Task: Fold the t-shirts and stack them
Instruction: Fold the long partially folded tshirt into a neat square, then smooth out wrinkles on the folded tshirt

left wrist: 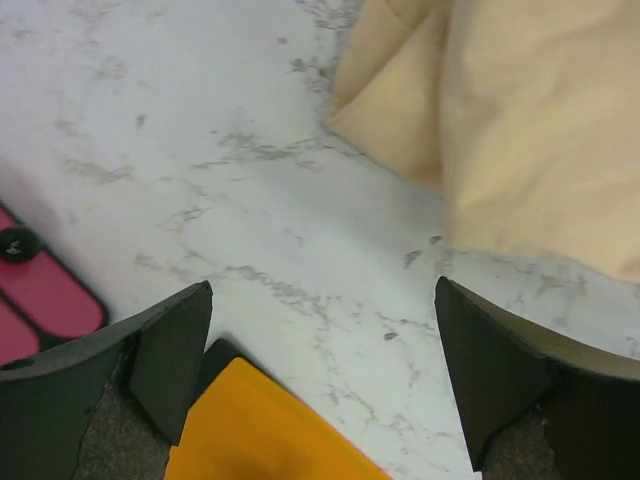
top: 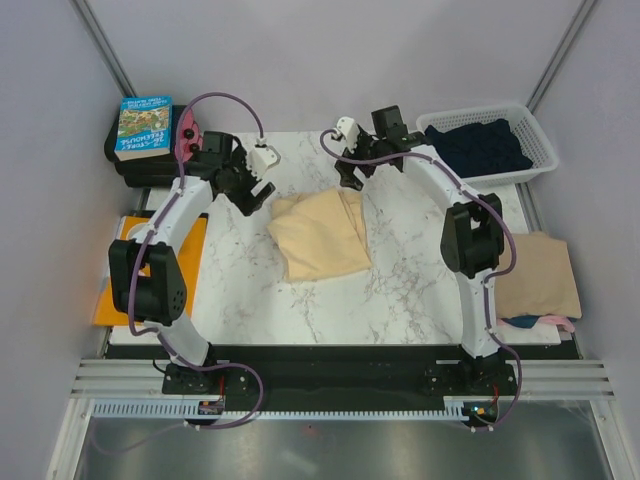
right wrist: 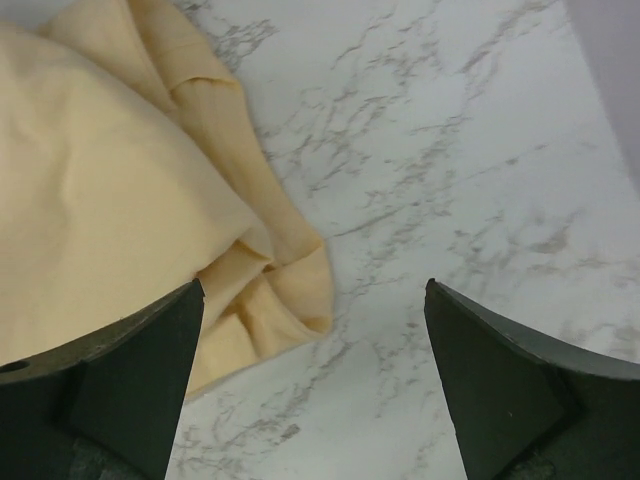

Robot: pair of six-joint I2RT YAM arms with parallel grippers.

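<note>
Arms rise from their bases at 6 o'clock, each bent at the elbow and leaning in over the far half of the white marble-patterned table (top: 400,290). The left gripper (top: 250,195) hangs at about 10 o'clock of the large pale yellow cloth t-shirt (top: 320,238), jaws spread wide and holding nothing; its wrist view shows bare marble under the gap. The right gripper (top: 352,178) sits at 1 o'clock of that shirt, pointed down, jaws equally wide and empty, one finger (right wrist: 130,380) above the cloth's rumpled corner.

The yellow shirt lies roughly folded at the table's middle. A dark navy cloth t-shirt (top: 478,145) fills the white plastic mesh basket (top: 540,140) at 1 o'clock. A folded tan cloth t-shirt (top: 535,275) rests at 3 o'clock, atop a pink cloth t-shirt (top: 560,322) whose edge peeks out. The flat orange sheet (top: 190,240) lies at 9 o'clock.
</note>
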